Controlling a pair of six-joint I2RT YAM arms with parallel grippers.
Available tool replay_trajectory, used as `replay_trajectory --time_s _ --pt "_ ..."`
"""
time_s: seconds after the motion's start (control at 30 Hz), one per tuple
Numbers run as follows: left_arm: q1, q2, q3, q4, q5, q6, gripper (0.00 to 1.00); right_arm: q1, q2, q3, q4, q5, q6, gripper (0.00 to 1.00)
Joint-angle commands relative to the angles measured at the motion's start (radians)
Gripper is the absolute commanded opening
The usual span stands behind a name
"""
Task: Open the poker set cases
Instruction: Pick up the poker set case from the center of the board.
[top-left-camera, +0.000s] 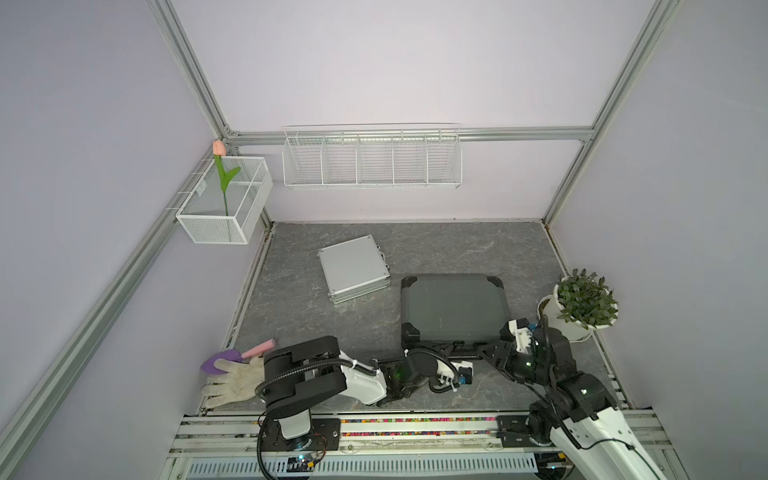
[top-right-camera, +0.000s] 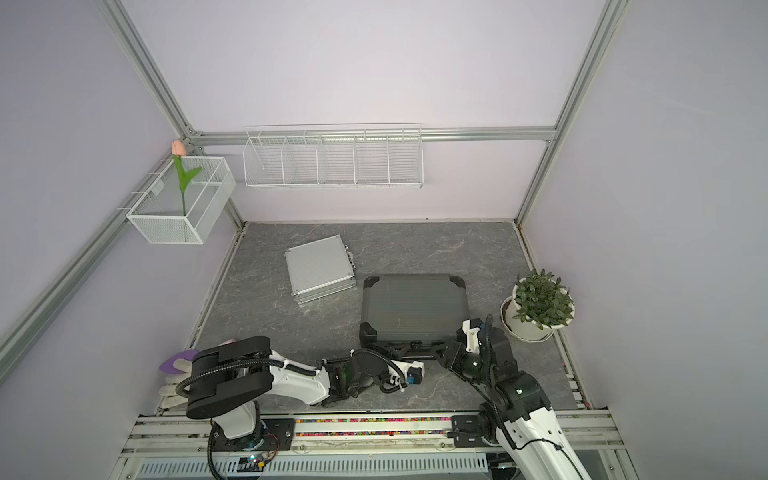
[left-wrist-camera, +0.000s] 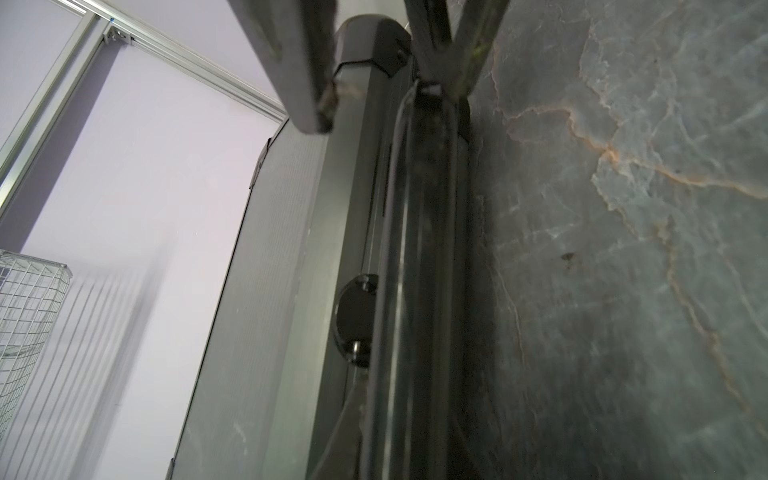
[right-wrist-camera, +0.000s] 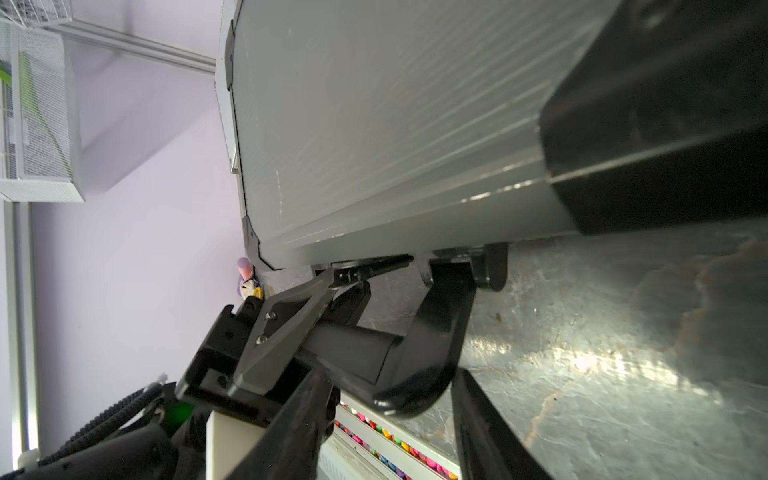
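Right wrist view gives you what the top views hide: left pincer pressed together at the front latch of the dark case, right pincer spread around its handle. Judge it heavy, rigid, slick-panelled; lift at the lid's front lip. Silver case lies shut farther back on the bench.

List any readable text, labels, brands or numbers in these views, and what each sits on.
No legible text in any view.
Small tag on the mesh basket: too small to read.
Silver case: no lettering visible.
Dark grey case: no lettering visible, including in the wrist close-ups.
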Motion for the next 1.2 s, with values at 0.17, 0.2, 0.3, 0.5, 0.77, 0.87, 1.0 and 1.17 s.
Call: replay_trajectory --time_s 0.17,0.2,0.3,0.5,0.77,0.87,1.0,1.17 --pt "0.007 -0.131 0.036 0.110 -0.060 0.026 0.00 0.005 0.027 0.180 -0.075 0.051 -0.275 0.56" --pt "0.007 -0.142 0.042 0.107 -0.056 0.035 0.00 0.005 0.037 0.201 -0.077 0.048 -0.312 0.57" --pt "0.007 -0.178 0.063 0.099 -0.047 0.056 0.00 0.004 0.068 0.264 -0.089 0.040 -0.423 0.60" --pt "0.007 -0.268 0.109 0.056 -0.013 0.085 0.00 0.005 0.094 0.365 -0.096 0.021 -0.627 0.66" --pt "0.007 -0.329 0.120 0.079 0.018 0.124 0.00 0.005 0.059 0.417 -0.076 -0.082 -0.945 0.70" --pt "0.007 -0.333 0.116 0.097 0.015 0.143 0.00 0.005 0.030 0.429 -0.059 -0.067 -1.036 0.73" --pt "0.007 -0.335 0.110 0.136 0.013 0.174 0.00 0.006 0.033 0.464 -0.113 -0.089 -1.261 0.73" --pt "0.007 -0.324 0.107 0.225 0.006 0.235 0.00 0.006 0.060 0.519 -0.272 -0.145 -1.600 0.73"
